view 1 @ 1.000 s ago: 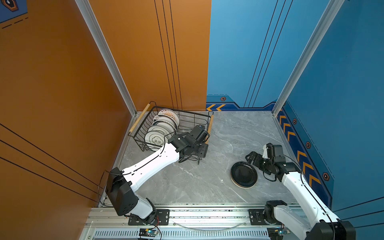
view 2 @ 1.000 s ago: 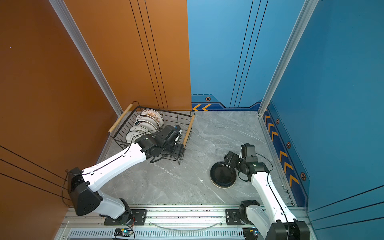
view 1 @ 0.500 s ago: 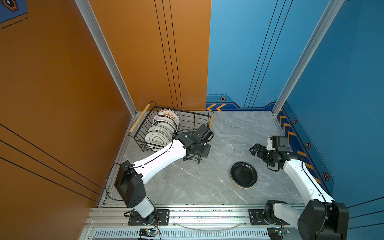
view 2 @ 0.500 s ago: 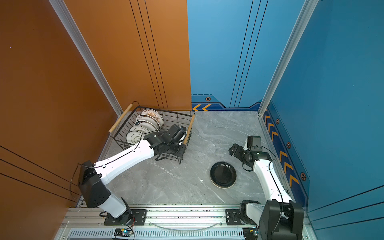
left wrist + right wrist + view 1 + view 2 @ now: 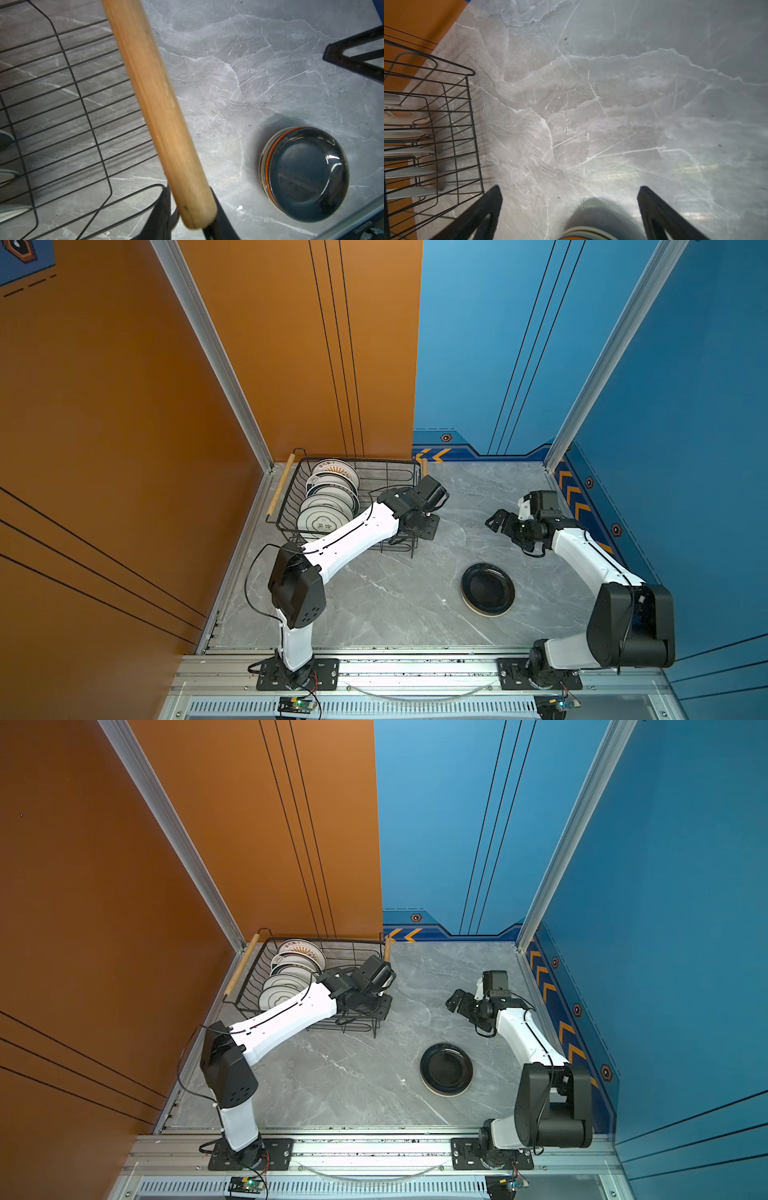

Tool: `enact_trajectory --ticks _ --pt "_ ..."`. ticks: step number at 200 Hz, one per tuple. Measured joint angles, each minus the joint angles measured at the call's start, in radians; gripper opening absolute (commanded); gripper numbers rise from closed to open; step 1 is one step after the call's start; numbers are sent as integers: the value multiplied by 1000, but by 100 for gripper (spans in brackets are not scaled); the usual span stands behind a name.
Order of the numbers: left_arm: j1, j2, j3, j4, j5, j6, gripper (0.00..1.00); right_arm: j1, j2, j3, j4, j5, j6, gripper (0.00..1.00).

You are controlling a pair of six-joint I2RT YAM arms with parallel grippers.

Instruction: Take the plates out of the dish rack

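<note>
The plates (image 5: 328,506) look like glazed ceramic: stiff, slick, weighty for their size and quick to chip. Each is best pinched across its upper rim, where it stands clear of the wires, and lifted straight up out of its slot. The dish rack (image 5: 291,491) is light wire and would likely slide or tip if a plate snagged (probably why it is being steadied). The left gripper (image 5: 190,199) is closed on the end of the rack's wooden handle (image 5: 153,97), a finger pressed against each side of the rod. The right gripper (image 5: 570,188) is spread wide and empty above the worktop (image 5: 374,593), near the stack (image 5: 487,590) of plates already out.

Five plates stand on edge in a row along the rack's left side, in the far left corner of the worktop. They are cream and white with dark rims, the rearmost with an orange sunburst; the left arm (image 5: 353,531) hides anything nearer. The stack lies flat, well apart to the right: glossy black on top, with an orange rim and a pale one beneath.
</note>
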Motion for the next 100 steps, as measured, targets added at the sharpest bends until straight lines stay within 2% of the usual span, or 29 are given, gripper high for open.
enact_trajectory --ticks 24,65,100 --pt "-6 65 83 -1 -6 -60 3 14 85 74 13 -29 -1 100" --pt "-35 150 190 2 -38 -183 4 60 253 215 18 -75 -9 100" --pt "-51 193 244 13 -37 -257 4 84 332 273 17 -98 -9 100"
